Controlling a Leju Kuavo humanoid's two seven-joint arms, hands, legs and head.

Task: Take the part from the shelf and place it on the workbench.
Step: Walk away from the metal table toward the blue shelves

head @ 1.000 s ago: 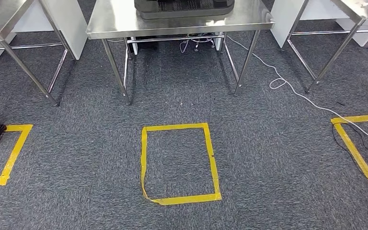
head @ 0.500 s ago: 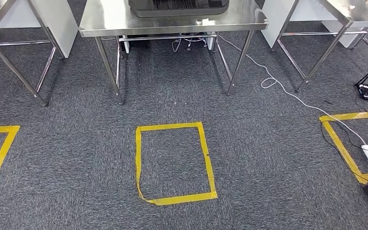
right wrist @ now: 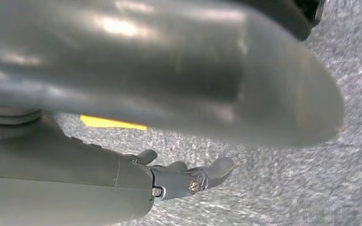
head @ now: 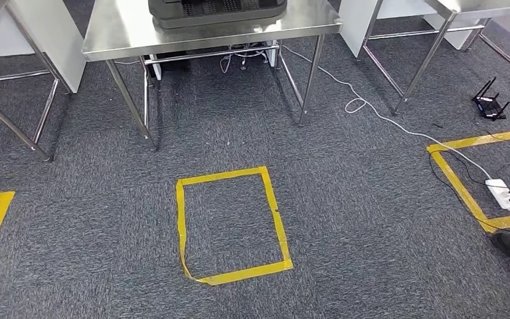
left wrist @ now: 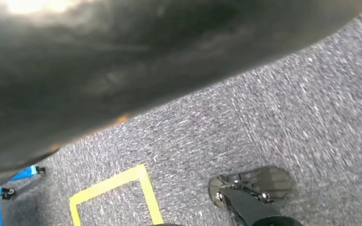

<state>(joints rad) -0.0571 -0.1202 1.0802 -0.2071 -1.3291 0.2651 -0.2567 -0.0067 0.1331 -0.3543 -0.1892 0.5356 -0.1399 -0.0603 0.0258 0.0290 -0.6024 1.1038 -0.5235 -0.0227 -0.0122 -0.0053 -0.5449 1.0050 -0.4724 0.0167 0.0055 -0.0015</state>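
Both arms hang low over the carpet. Right robot hand (right wrist: 179, 176): fingers loosely extended, clear of the thumb, holding nothing. Left robot hand (left wrist: 122, 70) is a dark close blur, so I can't tell its state. Part and shelf: position can't be told, so neither hand is judged nearer. Steel worktop (head: 106, 33) with a dark tray (head: 219, 10) stands ahead, beyond the yellow tape square (head: 232, 174).
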